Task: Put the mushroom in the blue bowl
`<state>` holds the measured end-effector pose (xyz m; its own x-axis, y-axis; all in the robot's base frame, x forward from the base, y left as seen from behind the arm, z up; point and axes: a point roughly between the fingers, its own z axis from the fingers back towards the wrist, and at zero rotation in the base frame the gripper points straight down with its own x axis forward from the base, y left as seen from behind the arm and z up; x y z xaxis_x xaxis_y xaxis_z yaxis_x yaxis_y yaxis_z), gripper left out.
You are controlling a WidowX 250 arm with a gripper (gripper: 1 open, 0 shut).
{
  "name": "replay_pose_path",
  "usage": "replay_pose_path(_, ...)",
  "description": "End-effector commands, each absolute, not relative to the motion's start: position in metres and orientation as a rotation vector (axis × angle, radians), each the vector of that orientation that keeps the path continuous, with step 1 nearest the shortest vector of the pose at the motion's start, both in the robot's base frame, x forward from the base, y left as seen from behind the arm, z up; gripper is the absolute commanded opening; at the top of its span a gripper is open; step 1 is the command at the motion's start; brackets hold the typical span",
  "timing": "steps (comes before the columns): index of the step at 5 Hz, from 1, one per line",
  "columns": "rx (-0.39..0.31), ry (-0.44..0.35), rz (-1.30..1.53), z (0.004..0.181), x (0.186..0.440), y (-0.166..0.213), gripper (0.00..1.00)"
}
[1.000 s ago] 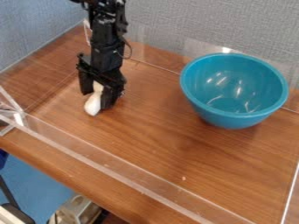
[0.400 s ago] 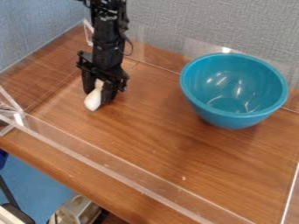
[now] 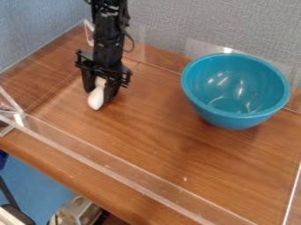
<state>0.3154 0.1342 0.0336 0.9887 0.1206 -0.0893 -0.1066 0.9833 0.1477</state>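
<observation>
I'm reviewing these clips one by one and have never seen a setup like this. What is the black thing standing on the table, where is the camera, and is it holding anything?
The black thing is a robot arm reaching straight down, ending in a two-fingered gripper. There is only one view: a camera placed off the table, looking down at it from the front at an angle.

The surface is a wooden table fenced by low clear plastic walls. Two things lie on it. At the right stands the blue bowl, round and deep, with nothing visible inside. At the left, under the arm, is the mushroom, a small pale toy; only its whitish part shows between the black fingers.

The fingers are closed on the mushroom, which appears to be down at the tabletop and not yet lifted. The bowl sits well apart from it, to the right.
</observation>
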Motion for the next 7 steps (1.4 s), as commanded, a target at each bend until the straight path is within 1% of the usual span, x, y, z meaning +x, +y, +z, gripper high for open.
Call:
replay_pose_path(1,0.168,-0.005,0.203,0.075,0.316,0.148,0.0)
replay_pose_path(2,0.166,-0.02,0.169,0.087,0.317,0.143,0.0)
replay_pose_path(3,0.165,-0.022,0.16,0.093,0.317,0.153,0.0)
replay_pose_path(4,0.165,-0.026,0.16,0.099,0.324,0.147,0.0)
replay_pose_path(5,0.167,-0.035,0.156,0.109,0.33,0.138,0.0)
replay_pose_path(6,0.166,-0.047,0.111,0.117,0.327,0.137,0.0)
replay_pose_path(7,0.163,-0.052,0.073,0.12,0.322,0.141,0.0)
